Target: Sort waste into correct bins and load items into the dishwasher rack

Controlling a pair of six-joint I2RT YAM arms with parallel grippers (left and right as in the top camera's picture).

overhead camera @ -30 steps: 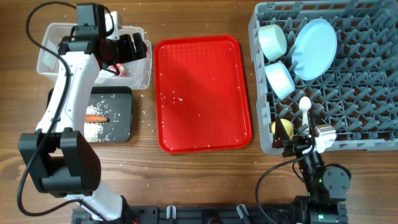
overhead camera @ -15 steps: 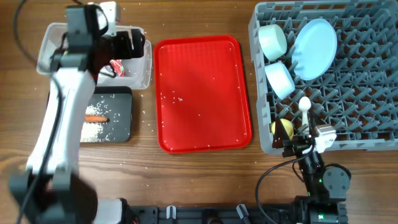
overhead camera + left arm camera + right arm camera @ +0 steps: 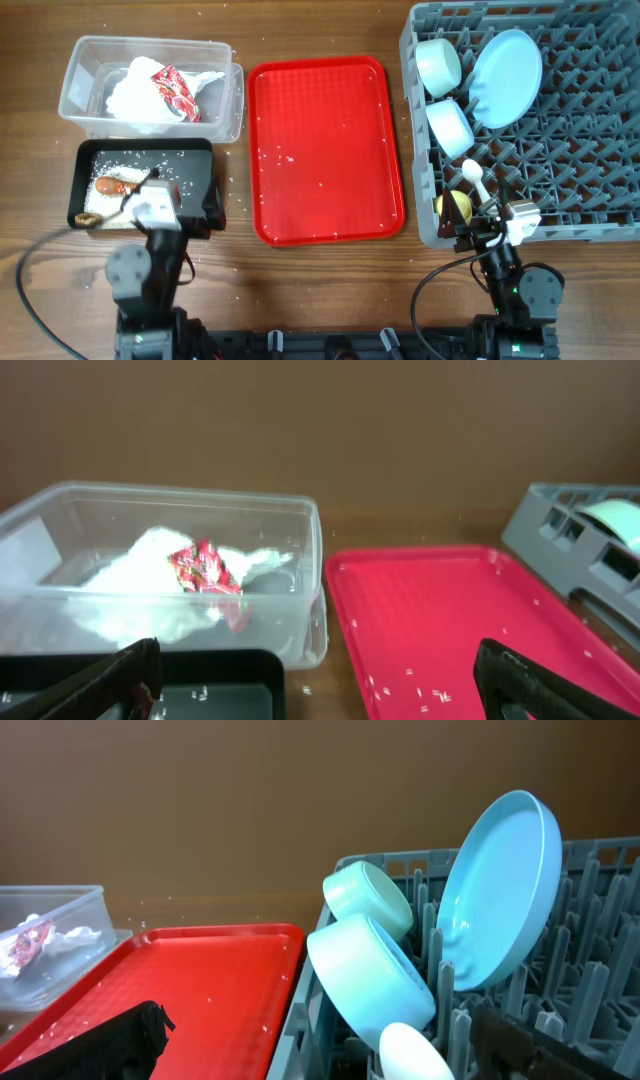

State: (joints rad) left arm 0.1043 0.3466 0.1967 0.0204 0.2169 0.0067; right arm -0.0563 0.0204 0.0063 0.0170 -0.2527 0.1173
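Napkins [image 3: 140, 95] and the red wrapper [image 3: 175, 92] are lying in the clear tub [image 3: 75, 95], ahead and left of the left pincer [image 3: 315, 680], which is no longer reaching over that tub and is now sitting pulled back at the near edge of the black bin [image 3: 205, 160], suggesting the sorting is finishing. Both pincers are standing wide apart, gripping and touching nothing, the right pincer [image 3: 320, 1040] resting at the rack's near edge, with the plate [image 3: 505, 65] sitting ahead of it

Just ahead, between the wide-spread fingers of the end effector [image 3: 318, 1025]: white spoon [image 3: 410, 1055], then nearer bowl [image 3: 370, 970] and farther bowl [image 3: 368, 900] tilted in the grey rack [image 3: 600, 910]; right of them, upright blue plate [image 3: 500, 890]. Ahead left, red tray [image 3: 170, 980]; beyond it, clear tub [image 3: 60, 905] holding a red wrapper [image 3: 30, 942]
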